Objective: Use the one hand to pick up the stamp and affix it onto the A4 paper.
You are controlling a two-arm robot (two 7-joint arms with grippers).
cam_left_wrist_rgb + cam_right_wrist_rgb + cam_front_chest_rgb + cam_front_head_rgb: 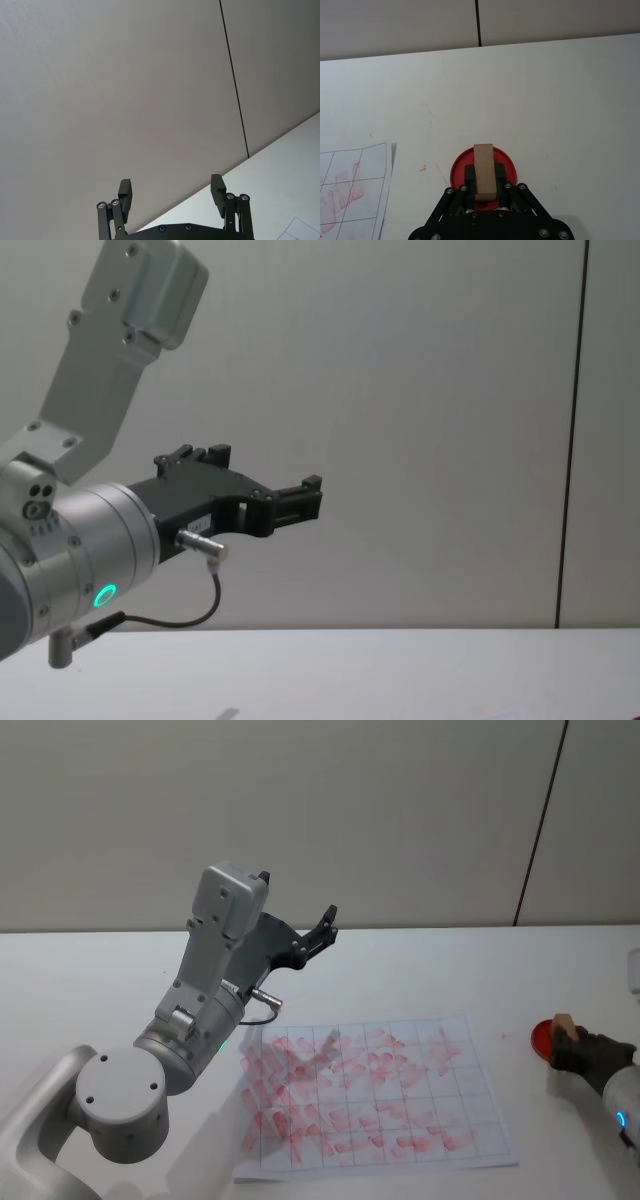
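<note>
Nearest, the A4 paper, a thin gridded sheet smeared with red prints, lies flat on the smooth white table. Right of it the right gripper clamps the stamp, a tan rectangular block, over a round red ink pad, its lower end hidden in the grip. Farther back, the left gripper hangs raised, jaws wide apart.

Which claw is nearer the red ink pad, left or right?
Right. The right claw grips the stamp right at the red pad; the left claw is raised, open, across the paper.
</note>
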